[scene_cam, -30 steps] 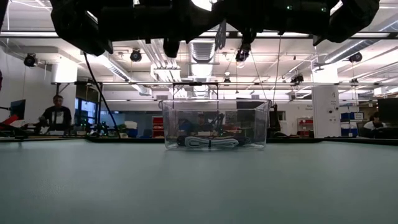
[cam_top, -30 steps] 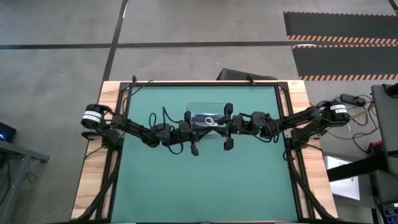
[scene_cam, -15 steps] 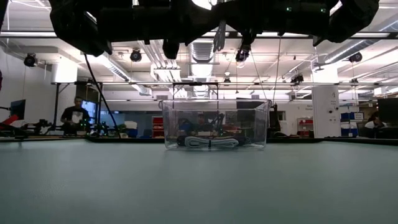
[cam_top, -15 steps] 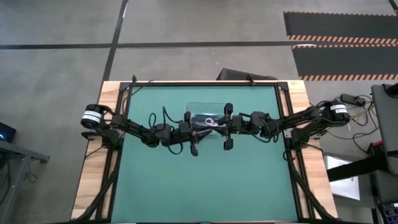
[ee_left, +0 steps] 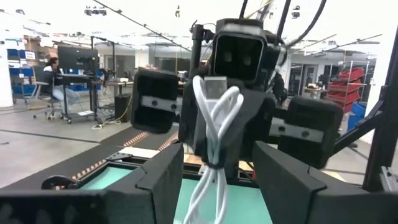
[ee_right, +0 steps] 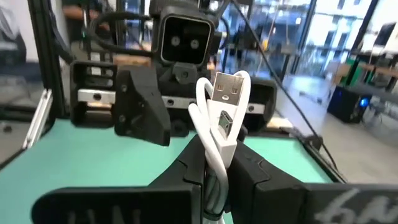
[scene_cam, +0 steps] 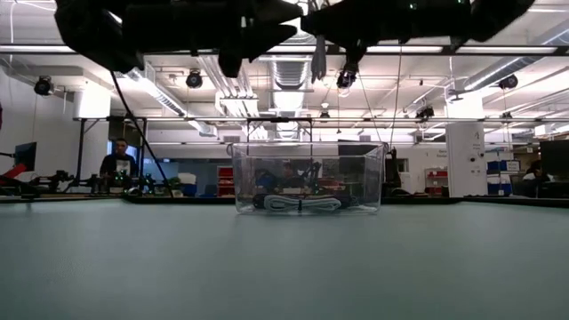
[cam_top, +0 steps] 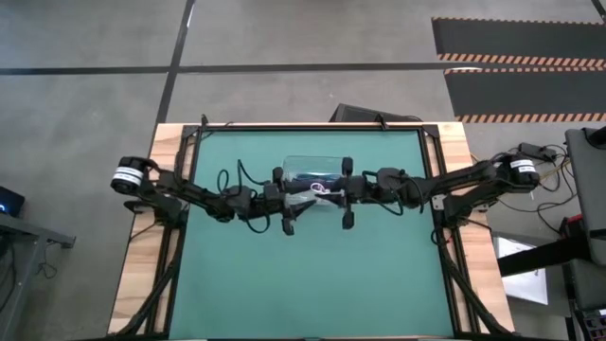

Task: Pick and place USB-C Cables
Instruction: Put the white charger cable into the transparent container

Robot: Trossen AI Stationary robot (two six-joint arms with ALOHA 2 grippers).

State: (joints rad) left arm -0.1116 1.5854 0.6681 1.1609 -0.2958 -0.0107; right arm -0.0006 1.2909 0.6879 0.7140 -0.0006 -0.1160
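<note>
A white USB-C cable bundle [ee_right: 219, 118] is held in the air by my right gripper [ee_right: 214, 158], which is shut on it above the clear box [scene_cam: 373, 178]. In the high view, that gripper [cam_top: 329, 190] reaches in from the table's right. My left gripper [ee_left: 217, 152] faces it from the left, open, one finger on each side of the bundle [ee_left: 214, 112] without touching it. A teal-grey cable bundle [scene_cam: 298, 204] lies on the box's floor with darker cables beside it. My right gripper pinches the white bundle around its middle [ee_right: 216, 154] between its two fingers, which come about level from the table's right. The bundle stands roughly upright and clear of the box. Its plug end [ee_right: 229, 92] is up, and its lower strands [ee_left: 204, 199] hang below the fingers.
The clear box [cam_top: 312, 163] stands on the green mat toward the table's far edge, right under both grippers. The near half of the mat [cam_top: 312, 275] is bare. People sit at desks in the room beyond the table [scene_cam: 116, 160].
My left gripper has let go of the white bundle and drawn back a little toward the table's left edge. The bundle stays up in my right gripper, which has kept its place above the box.
</note>
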